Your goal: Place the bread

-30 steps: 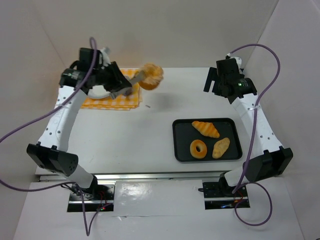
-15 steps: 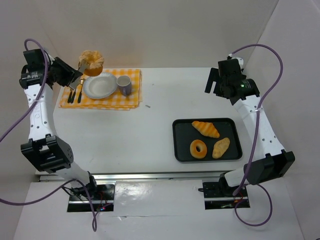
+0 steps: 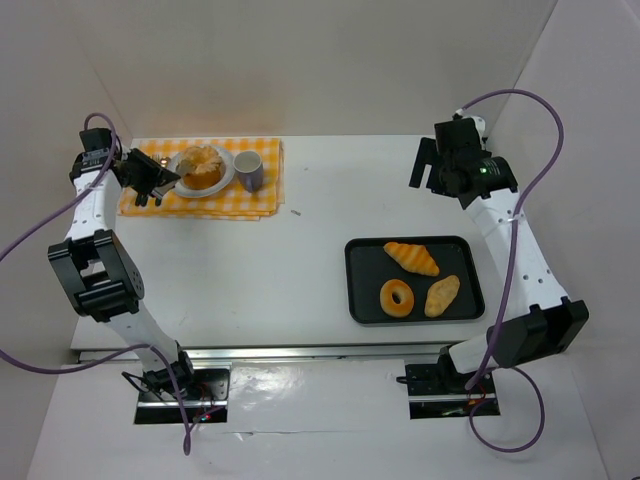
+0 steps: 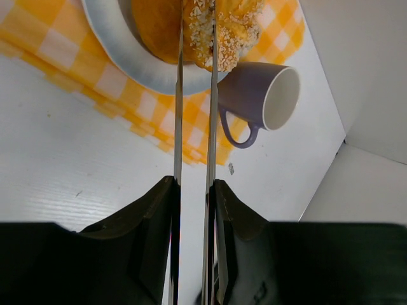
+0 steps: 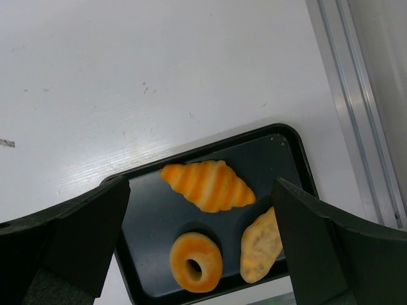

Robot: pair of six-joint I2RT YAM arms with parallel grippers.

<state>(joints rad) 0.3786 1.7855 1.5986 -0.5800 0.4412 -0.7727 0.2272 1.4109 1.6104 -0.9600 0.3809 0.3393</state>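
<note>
White table [image 3: 300, 260] | bread [image 3: 203, 166] lowered from mid-air onto white plate [image 3: 225, 183] on checkered cloth [image 3: 258, 200] | left gripper [image 4: 194, 38] still clamped on bread | right gripper [image 3: 428, 168] spread wide, unmoved

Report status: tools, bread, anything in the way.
Left tool shut on bread, over white plate; contact unclear. Right tool open, empty. Purple mug close beside plate.
</note>
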